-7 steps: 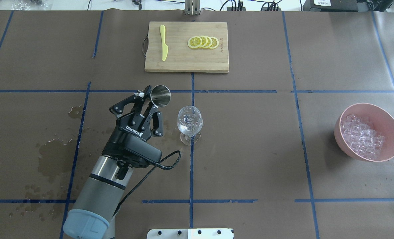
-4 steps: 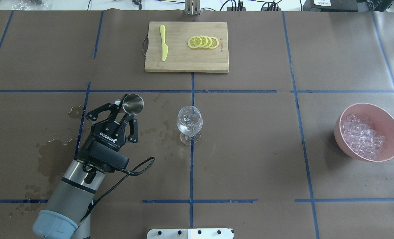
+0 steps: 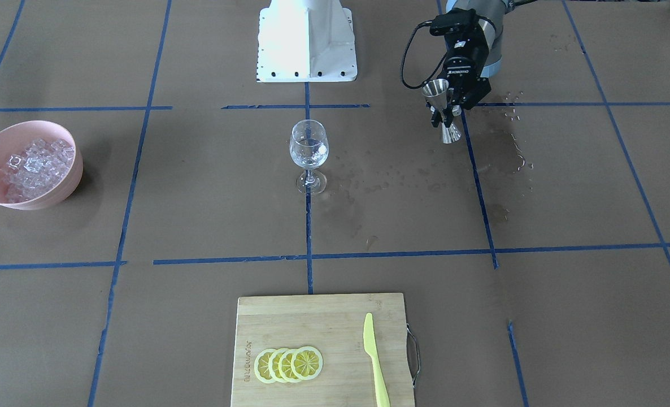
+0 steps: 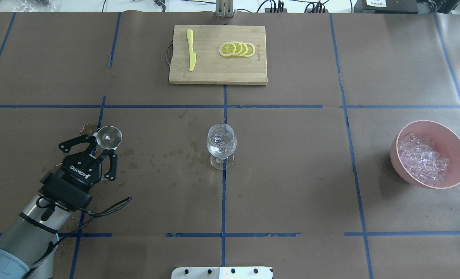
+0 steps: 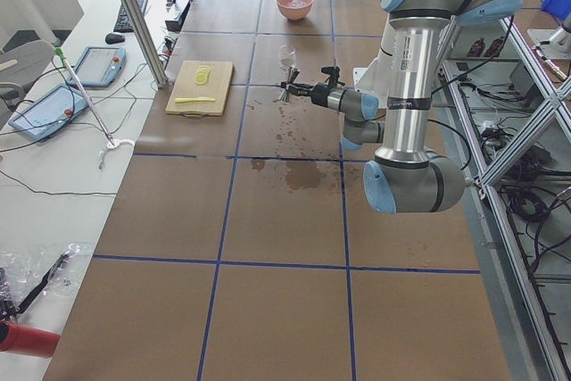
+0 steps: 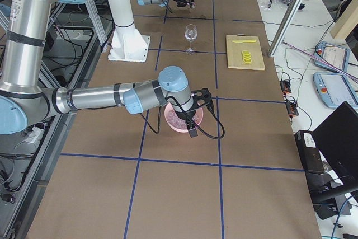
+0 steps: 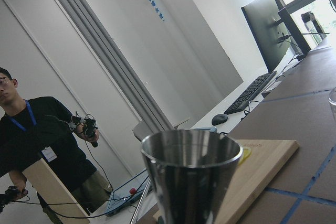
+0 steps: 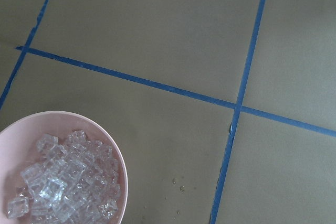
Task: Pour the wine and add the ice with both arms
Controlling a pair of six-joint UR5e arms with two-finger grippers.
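Note:
My left gripper [image 4: 105,146] is shut on a steel jigger [image 4: 110,137] and holds it tilted above a wet patch, well left of the wine glass [image 4: 221,144]. The front view shows the jigger [image 3: 442,107] held at its waist, its base off the table. The glass [image 3: 309,151] stands at the table's centre with a little clear wine in it. The ice [image 4: 422,159] lies heaped in a pink bowl [image 4: 457,147] at the far right. My right gripper [image 6: 193,129] shows only in the exterior right view, above the bowl; it is open. Its wrist view shows the ice [image 8: 60,184].
A wooden cutting board [image 4: 214,71] at the back centre carries lemon slices [image 4: 237,49] and a yellow knife [image 4: 191,49]. Wet stains [image 4: 59,182] and droplets spread over the brown paper on the left. The white base pedestal [image 3: 307,39] stands at the robot's edge.
My left arm has drawn back to the left, away from the glass, with the jigger in its grip. The jigger has turned a little.

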